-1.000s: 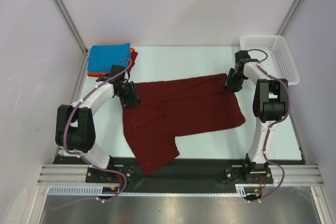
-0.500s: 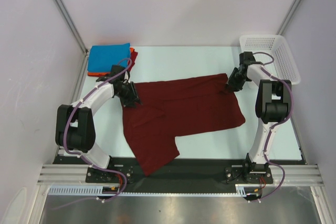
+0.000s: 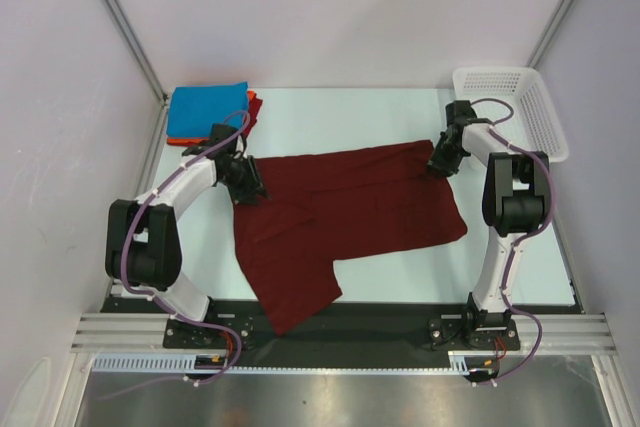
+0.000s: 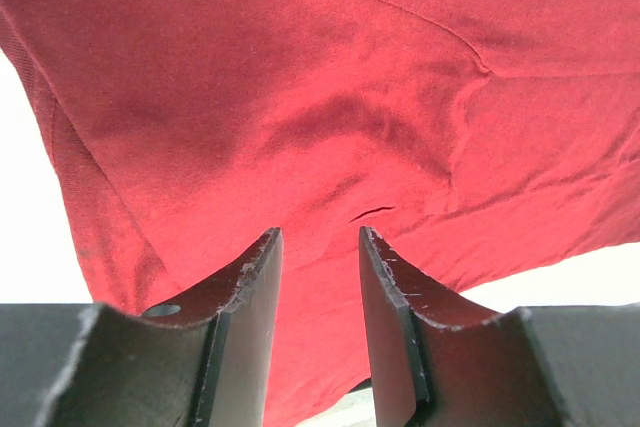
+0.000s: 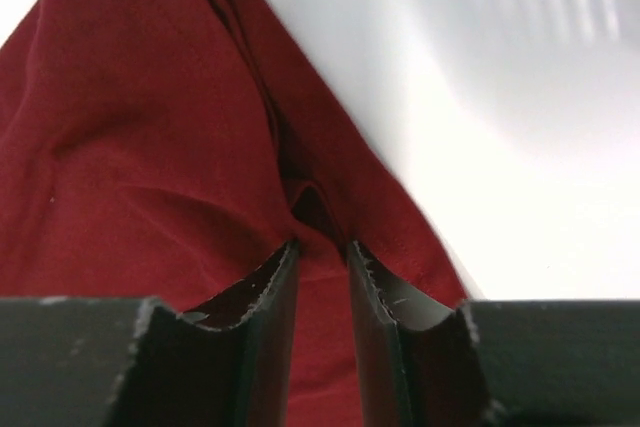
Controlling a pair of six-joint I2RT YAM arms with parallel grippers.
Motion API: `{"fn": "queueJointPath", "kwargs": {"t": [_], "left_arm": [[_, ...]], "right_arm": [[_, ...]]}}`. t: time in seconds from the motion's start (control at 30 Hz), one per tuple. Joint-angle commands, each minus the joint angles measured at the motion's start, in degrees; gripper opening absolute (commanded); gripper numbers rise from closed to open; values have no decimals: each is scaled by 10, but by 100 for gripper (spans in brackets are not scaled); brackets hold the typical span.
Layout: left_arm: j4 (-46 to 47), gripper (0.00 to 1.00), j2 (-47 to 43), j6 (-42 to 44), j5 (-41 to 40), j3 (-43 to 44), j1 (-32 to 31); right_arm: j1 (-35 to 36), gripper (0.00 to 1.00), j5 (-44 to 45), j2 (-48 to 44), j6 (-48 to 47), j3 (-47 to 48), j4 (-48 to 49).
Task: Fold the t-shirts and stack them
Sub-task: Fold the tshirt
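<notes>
— From above we see the maroon t-shirt [image 3: 350, 212] spread on the table [image 3: 340, 117], the left gripper [image 3: 250, 187] at its far left corner and the right gripper [image 3: 440, 162] at its far right one. The blue t-shirt [image 3: 207, 107] lies folded on the orange-red t-shirt [image 3: 180, 140].
— Our wrist views show the jaws most closely. The right pair stands narrow, closing on a ridge of cloth. The left pair stands narrow over cloth; we cannot tell if it grips.

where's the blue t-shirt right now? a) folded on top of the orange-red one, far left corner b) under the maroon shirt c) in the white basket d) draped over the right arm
a: the blue t-shirt lies folded on the orange-red t-shirt, whose edges peek out beneath it.
</notes>
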Motion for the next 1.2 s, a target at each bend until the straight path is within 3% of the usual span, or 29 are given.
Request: {"fn": "queueJointPath", "kwargs": {"t": [0.0,0.13,0.27,0.37,0.67,1.17], "left_arm": [[-3,42,-28,7,5,6,9],[-3,42,-33,7,1,4,11],[-3,42,-37,7,1,-1,13],[2,43,-38,6,1,-6,13],[6,42,-37,0,1,-5,13],[-3,43,-37,-3,-2,5,13]], "right_arm": [[10,32,7,-10,-9,2,-4],[17,25,15,-3,-16,16,-9],[20,7,33,-10,-19,29,-22],[23,1,54,-16,-29,52,-40],[36,0,96,-31,-54,75,-104],[19,0,91,-30,-64,32,-77]]}}
